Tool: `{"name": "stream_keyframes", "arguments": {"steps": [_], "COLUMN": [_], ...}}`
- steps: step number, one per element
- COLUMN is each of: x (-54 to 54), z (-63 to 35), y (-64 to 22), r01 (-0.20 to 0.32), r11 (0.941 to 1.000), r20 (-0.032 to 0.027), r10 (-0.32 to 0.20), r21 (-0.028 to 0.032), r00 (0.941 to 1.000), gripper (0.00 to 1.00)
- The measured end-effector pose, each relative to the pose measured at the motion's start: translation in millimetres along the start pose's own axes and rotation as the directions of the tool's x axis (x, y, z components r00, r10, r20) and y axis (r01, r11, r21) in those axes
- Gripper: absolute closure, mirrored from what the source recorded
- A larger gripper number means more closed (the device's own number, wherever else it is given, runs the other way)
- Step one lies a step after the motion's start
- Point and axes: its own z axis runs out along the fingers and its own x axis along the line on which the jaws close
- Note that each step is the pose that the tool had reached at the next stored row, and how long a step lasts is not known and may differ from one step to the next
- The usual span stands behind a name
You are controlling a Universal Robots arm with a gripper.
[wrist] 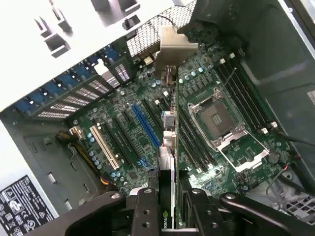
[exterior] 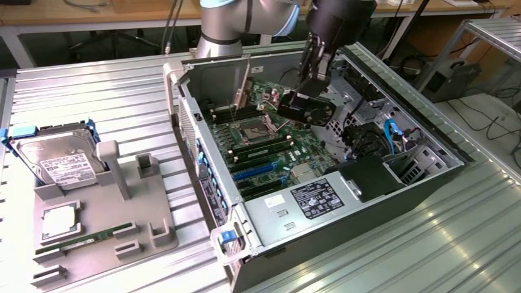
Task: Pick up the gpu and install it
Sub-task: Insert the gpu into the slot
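One gpu [exterior: 308, 108] is hanging edge-down in the tool [wrist: 168, 201], whose fingers [wrist: 146, 211] are clamping it from both sides. It is hovering over the motherboard [exterior: 265, 152] inside the open computer case [exterior: 326, 244]. The case is lying on the desk [exterior: 106, 91], beside a gray tray [exterior: 143, 226] carrying a hard drive [exterior: 57, 162].

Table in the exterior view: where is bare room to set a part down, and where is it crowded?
Bare table lies behind the grey tray, at the exterior view's left of the computer case; more lies at that view's right of it. Crowded: the tray, and inside the case, where the held graphics card hangs over the board.
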Motion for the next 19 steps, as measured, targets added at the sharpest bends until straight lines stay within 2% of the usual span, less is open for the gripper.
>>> {"name": "stream_keyframes", "arguments": {"steps": [2,5,8,11,14,18,19], "x": [0.0,0.0,0.0,0.0,0.0,0.0,0.0], "z": [0.7,2.0,4.0,5.2,6.5,8.5,9.4], "y": [-0.1,-0.2,-0.4,-0.5,-0.6,-0.8,-0.9], "r01": [0.043,0.116,0.21,0.263,0.314,0.382,0.403], "r11": [0.9991,0.9933,0.9777,0.9649,0.9493,0.924,0.915], "r20": [-0.0026,-0.0078,-0.0151,-0.0196,-0.0241,-0.0302,-0.032], "r10": [-0.043,-0.116,-0.21,-0.262,-0.314,-0.382,-0.403], "r21": [0.0023,0.005,0.007,0.0073,0.0072,0.0062,0.0058], "r00": [0.9991,0.9933,0.9777,0.9647,0.9491,0.9237,0.9147], "gripper": [0.74,0.74,0.74,0.74,0.74,0.74,0.74]}}
